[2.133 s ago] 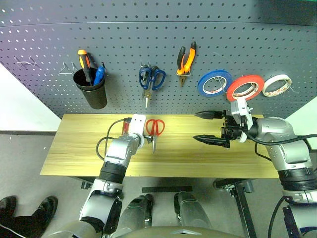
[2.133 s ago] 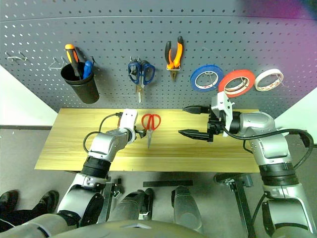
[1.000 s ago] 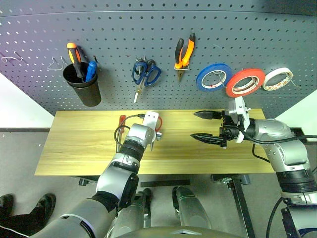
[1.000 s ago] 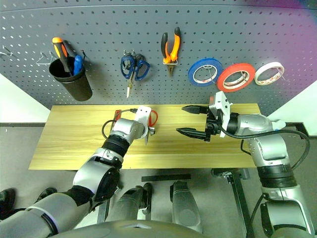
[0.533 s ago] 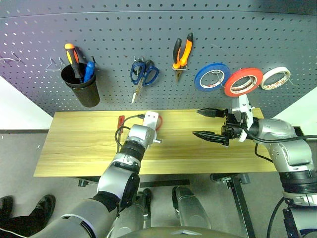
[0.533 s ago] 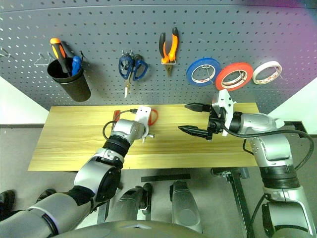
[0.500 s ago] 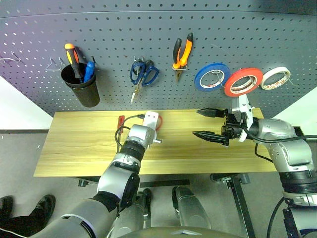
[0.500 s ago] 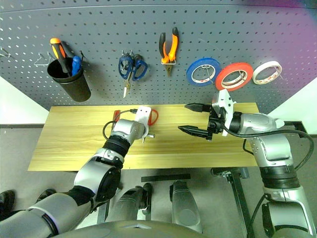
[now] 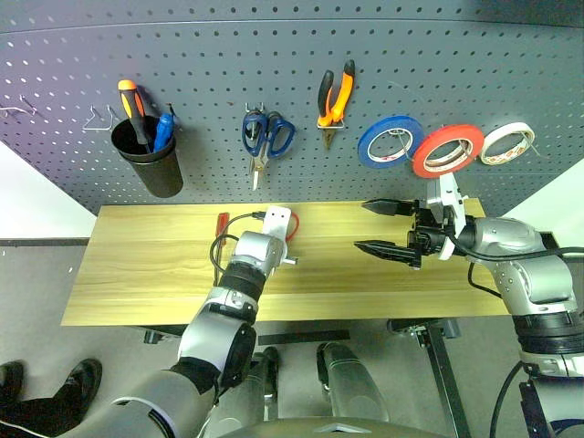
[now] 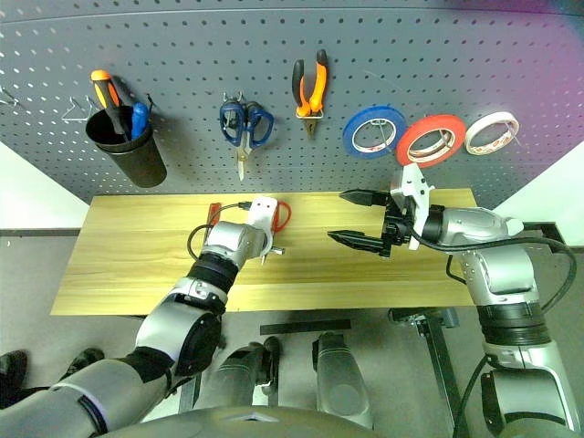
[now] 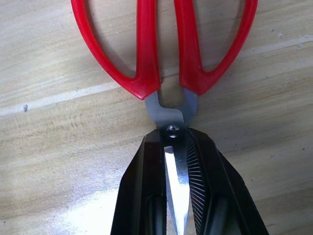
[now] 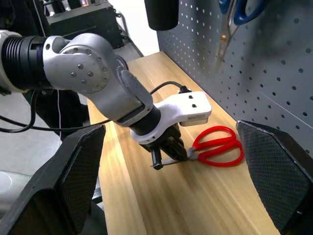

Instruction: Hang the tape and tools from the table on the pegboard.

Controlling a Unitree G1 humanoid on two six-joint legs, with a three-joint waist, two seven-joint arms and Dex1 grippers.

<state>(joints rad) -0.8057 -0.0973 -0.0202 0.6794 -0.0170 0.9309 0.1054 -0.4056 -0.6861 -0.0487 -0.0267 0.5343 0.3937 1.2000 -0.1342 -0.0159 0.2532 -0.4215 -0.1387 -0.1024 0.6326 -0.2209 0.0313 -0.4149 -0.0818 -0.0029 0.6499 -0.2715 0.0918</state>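
**Left claw clamped on red scissors blades, right claw spread wide above bench**

Black round plastic cup hung on the dark grey perforated pegboard at about 10 o'clock in the head view; an orange-and-black-handled screwdriver and a blue-handled screwdriver stood in it, handles up. Along the board toward 2 o'clock hung blue-handled scissors, orange-and-black-handled pliers, a blue tape roll, the flat red ring-shaped tape roll and a white tape roll.

Red-handled scissors with steel blades lay flat on the light yellowish wooden plank table, near its middle by the back edge. Left gripper was closed on the blades just behind the pivot screw, handles pointing away from it. A slim red-handled screwdriver lay on the table at 9 o'clock of the left wrist.

Right gripper hung over the table at 3 o'clock, fingers spread wide apart, nothing between them, pointing toward the left arm.

Left wrist view gave the grip itself: both black fingers pressed against the blade sides. Head view had that hidden under the white wrist housing. Right wrist view showed the scissors' handles toward the pegboard and the blade tip sticking out past the left gripper.
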